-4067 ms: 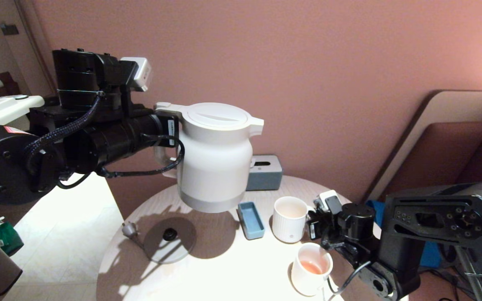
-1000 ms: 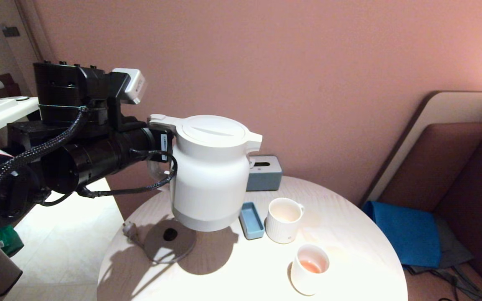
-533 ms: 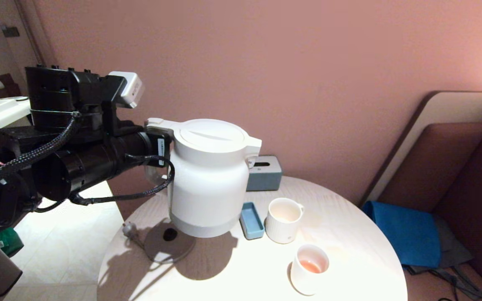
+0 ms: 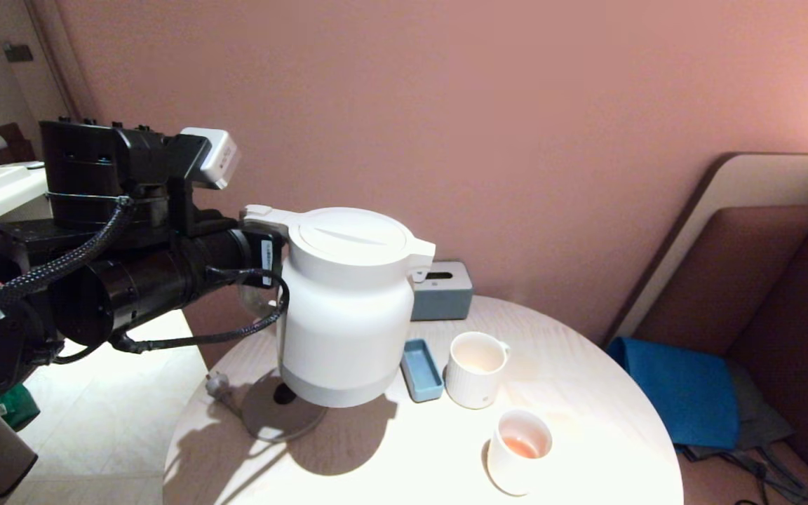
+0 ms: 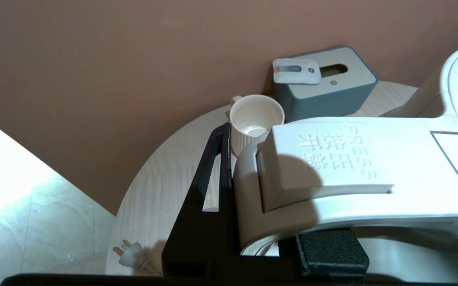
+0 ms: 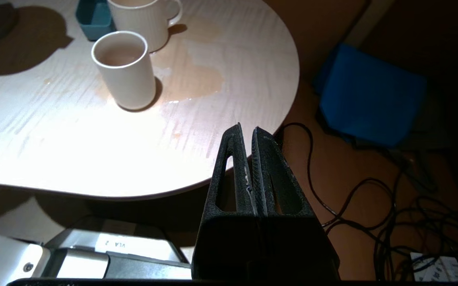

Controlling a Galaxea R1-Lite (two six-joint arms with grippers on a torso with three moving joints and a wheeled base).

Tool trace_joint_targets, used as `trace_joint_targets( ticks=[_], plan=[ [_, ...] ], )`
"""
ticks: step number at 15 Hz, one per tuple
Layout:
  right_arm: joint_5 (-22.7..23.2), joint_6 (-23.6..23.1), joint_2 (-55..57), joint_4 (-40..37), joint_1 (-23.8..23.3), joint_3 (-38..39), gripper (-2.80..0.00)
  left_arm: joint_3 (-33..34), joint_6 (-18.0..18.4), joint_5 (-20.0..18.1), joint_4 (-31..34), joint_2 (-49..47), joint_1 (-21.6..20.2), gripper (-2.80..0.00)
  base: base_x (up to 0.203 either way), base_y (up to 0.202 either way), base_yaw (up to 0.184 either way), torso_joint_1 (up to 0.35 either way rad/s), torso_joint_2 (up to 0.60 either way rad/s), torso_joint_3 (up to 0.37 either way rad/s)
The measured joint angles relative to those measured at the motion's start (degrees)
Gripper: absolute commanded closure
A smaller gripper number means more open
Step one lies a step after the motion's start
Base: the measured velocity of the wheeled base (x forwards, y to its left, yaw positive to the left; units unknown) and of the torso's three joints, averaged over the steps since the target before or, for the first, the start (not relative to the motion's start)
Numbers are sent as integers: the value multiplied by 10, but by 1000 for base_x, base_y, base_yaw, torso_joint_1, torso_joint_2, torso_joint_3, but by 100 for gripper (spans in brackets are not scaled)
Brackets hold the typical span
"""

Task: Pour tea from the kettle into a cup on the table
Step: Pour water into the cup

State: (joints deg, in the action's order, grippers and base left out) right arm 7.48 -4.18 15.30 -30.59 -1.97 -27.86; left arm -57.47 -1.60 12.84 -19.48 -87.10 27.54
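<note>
Cream kettle (image 4: 344, 308) hides left end effector (image 5: 253, 238) clamped on handle; right end effector (image 6: 247, 137) together, off-table.

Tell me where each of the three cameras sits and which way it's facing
Head view: above, facing forward and down at the round pale wood table; left arm holds the cream-white kettle.
Left wrist view: behind the left gripper, shut on the kettle's handle, facing the pink wall.
Right wrist view: behind the shut right gripper, off the table's edge, looking down.
Shared: head and right wrist views show the ribbed white mug.
</note>
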Motion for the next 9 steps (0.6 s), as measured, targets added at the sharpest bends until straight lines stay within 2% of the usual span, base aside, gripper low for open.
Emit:
trace_joint_targets(
  ticks=[6,9],
  plan=[
    [-5,6,-103,7,14,48,0,0,0,0,0,0,2,0,0,0,0,0,0,0],
    [-14,26,-140,102,15,125,0,2,1,1,1,2,3,0,0,0,0,0,0,0]
  ],
)
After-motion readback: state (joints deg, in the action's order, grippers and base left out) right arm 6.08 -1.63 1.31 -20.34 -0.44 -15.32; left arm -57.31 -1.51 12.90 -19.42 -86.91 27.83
